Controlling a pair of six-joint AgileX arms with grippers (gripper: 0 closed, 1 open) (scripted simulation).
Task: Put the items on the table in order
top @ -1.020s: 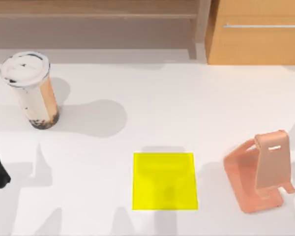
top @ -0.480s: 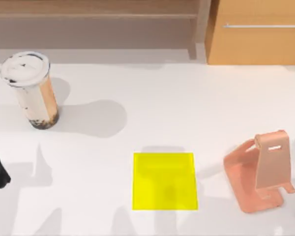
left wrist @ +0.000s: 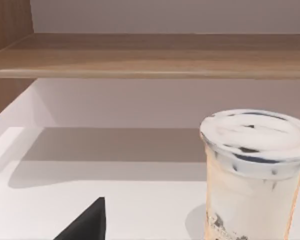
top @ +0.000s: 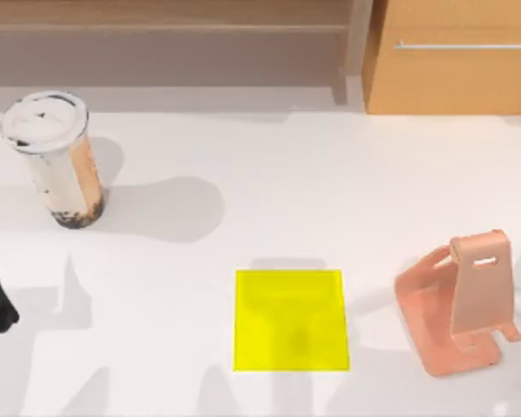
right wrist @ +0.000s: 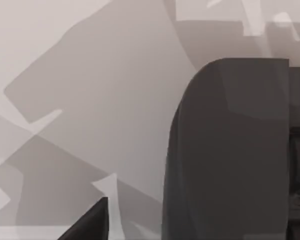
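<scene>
A black part of the left end effector [left wrist: 87, 222] is seen in the left wrist view, low over the tabletop [top: 330, 191] and short of the bubble tea cup [top: 54, 158]. It touches nothing. How far open it is cannot be told. In the top view a black shape at the tabletop's left edge, nearer than the cup, is taken for the same arm.

A black part of the right end effector [right wrist: 87, 222] is seen in the right wrist view above the shadowed white tabletop. Beside it stands a large dark grey object [right wrist: 230, 150] with rounded corners. What this object is, and whether it is held, cannot be told; the opening of this end effector cannot be told either.

The cup is stood upright at the far left of the tabletop, apart from everything else. It is closed by a white lid with dark marks. Milky brown tea is seen through its clear wall, with dark pearls gathered at the bottom.

A yellow square mat [top: 291, 320] is laid flat at the near middle. A pink phone stand [top: 458, 304] is set to its right, apart from it. A wooden cabinet [top: 451, 61] is seen beyond the far right edge.
</scene>
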